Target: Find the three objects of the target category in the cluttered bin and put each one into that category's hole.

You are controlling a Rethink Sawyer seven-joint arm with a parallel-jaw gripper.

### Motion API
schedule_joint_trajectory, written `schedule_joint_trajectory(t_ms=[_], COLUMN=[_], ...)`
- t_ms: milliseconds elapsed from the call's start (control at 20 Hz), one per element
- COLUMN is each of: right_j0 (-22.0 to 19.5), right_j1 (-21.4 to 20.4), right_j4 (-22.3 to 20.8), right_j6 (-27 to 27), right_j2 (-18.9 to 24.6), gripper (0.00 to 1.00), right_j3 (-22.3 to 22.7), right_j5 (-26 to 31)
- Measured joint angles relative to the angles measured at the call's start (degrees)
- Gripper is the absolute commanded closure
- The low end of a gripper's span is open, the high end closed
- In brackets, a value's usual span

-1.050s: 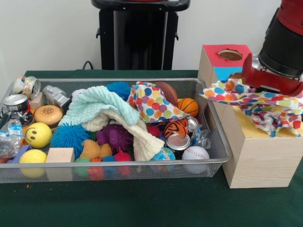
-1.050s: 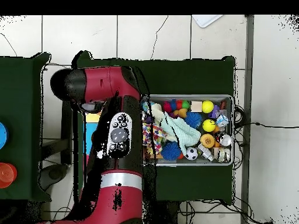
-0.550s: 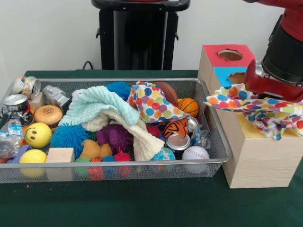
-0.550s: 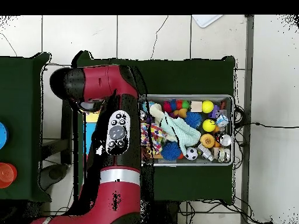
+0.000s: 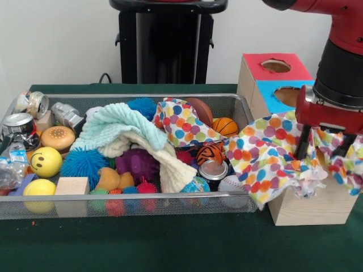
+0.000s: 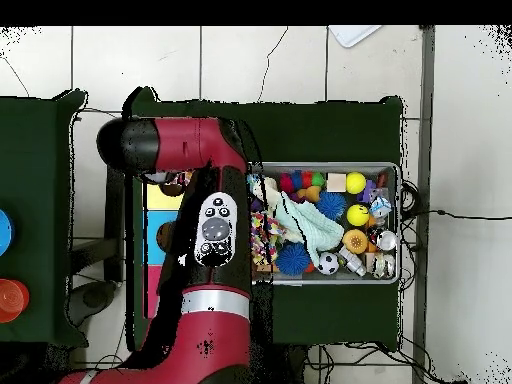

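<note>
1. Claw (image 5: 321, 148) fingers are seen spread apart over the wooden box (image 5: 309, 207), with the spotty cloth (image 5: 272, 153) draped loosely under them.
2. Cloth is being dropped at the box's near hole, probably.
3. Next, the cloth must be pushed down in, as much hangs outside toward the bin (image 5: 249, 107).

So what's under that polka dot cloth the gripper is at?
The polka dot cloth drapes over the wooden box, hiding its near top and any hole there. The blue hole and red hole stay uncovered.

White wall (image 5: 62, 39) behind — pale tiled floor (image 6: 300, 60), green-covered table (image 5: 170, 243).
</note>
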Motion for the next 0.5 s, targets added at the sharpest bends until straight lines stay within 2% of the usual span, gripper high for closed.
schedule_joint_trajectory(t_ms=[500], right_j0=[-0.1], right_j1=[-0.4], right_j4=[1.6], right_j6=[0.0], right_j2=[0.0], gripper=[0.00], right_j3=[1.2], right_j5=[-1.5])
